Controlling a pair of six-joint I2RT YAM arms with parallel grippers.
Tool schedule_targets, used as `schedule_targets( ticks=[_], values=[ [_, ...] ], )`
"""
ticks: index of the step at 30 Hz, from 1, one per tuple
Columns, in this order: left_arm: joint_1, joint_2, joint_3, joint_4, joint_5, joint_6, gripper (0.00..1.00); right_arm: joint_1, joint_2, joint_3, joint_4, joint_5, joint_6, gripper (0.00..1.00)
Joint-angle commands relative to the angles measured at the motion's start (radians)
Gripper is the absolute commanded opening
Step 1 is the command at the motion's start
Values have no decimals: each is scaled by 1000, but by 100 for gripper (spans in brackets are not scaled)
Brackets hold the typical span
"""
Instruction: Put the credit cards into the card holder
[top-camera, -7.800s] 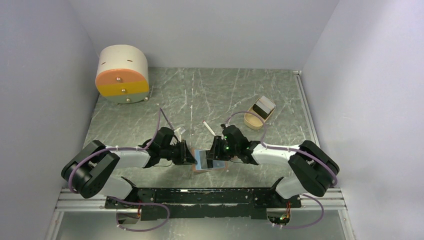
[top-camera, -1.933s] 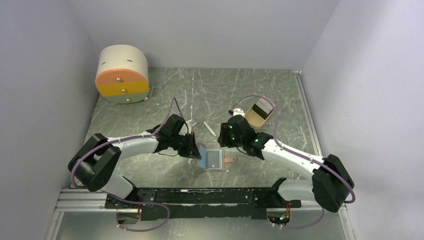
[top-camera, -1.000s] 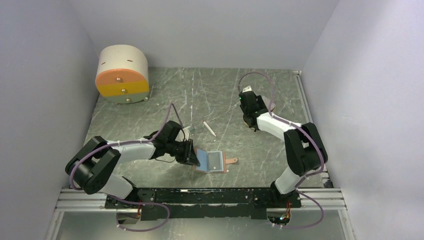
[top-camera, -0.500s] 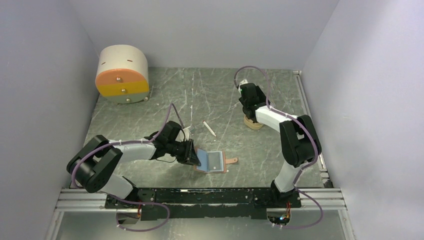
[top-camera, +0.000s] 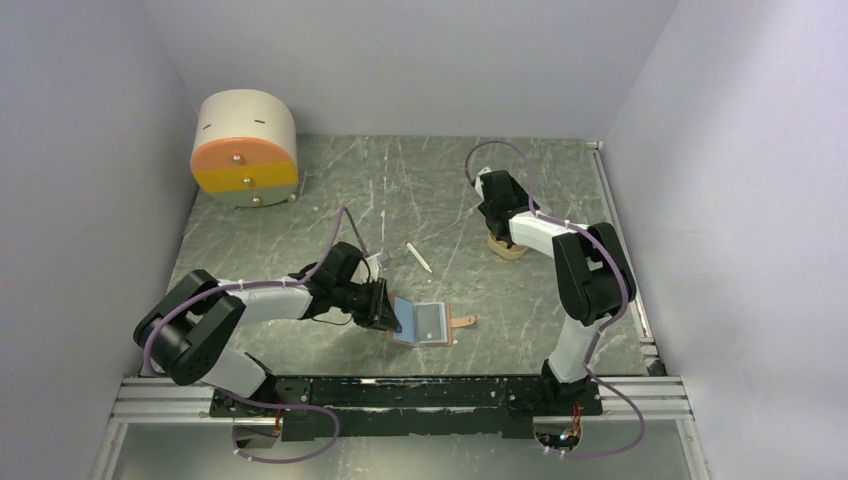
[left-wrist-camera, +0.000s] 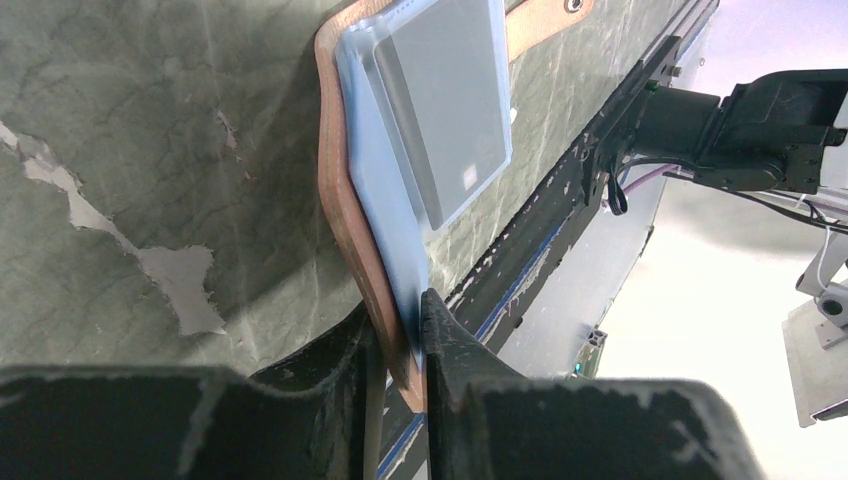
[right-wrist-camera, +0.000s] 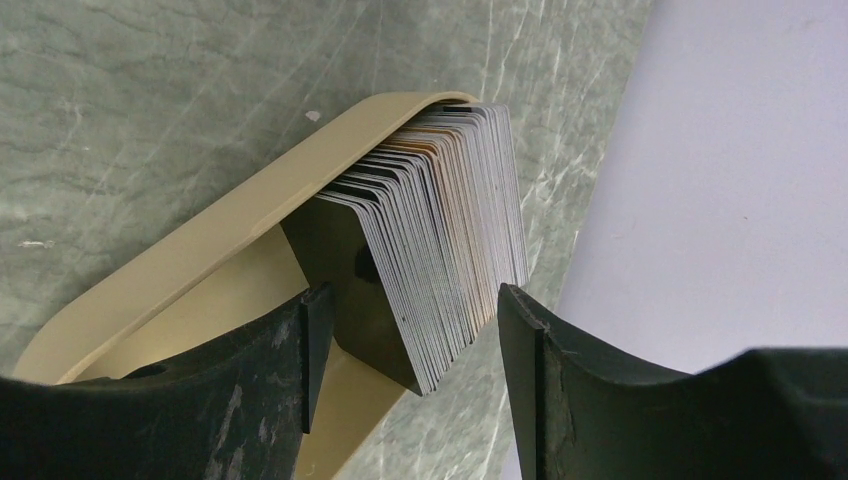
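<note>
The card holder (top-camera: 428, 324) lies open near the front, brown leather with blue clear sleeves; a grey card (left-wrist-camera: 445, 100) sits in one sleeve. My left gripper (top-camera: 380, 308) is shut on the holder's left flap (left-wrist-camera: 360, 230) and holds it raised. The credit cards (right-wrist-camera: 440, 230) stand as a thick stack, black card in front, in a tan tray (right-wrist-camera: 190, 270) at the back right. My right gripper (right-wrist-camera: 415, 300) is open, one finger on each side of the stack, touching nothing. In the top view it (top-camera: 499, 228) hides the cards over the tray (top-camera: 507, 248).
A thin white pen-like stick (top-camera: 418, 257) lies between the holder and the tray. A round cream and orange drawer box (top-camera: 245, 148) stands at the back left. The right wall (right-wrist-camera: 740, 180) is close behind the tray.
My right arm has left the card holder and swung to the back right, down over the tray of cards. My left gripper still holds the flap, barely moved.
</note>
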Motion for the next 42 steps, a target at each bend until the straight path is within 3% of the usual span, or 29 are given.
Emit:
schedule_targets(
  ticks=[1,13,30,42],
  values=[
    [6,-6,-3,18,17,-7,22,-11,26,20,12,29,-37,64],
    [7,-3,-13,39,26,-17,22,-34,32,32,32,67,-34,61],
    [6,-3,-21,47,27,-23,21,-34,-4,59,-24,40,-4,38],
    [6,-2,-24,51,29,-27,20,-34,-11,76,-43,34,2,29]
  ],
)
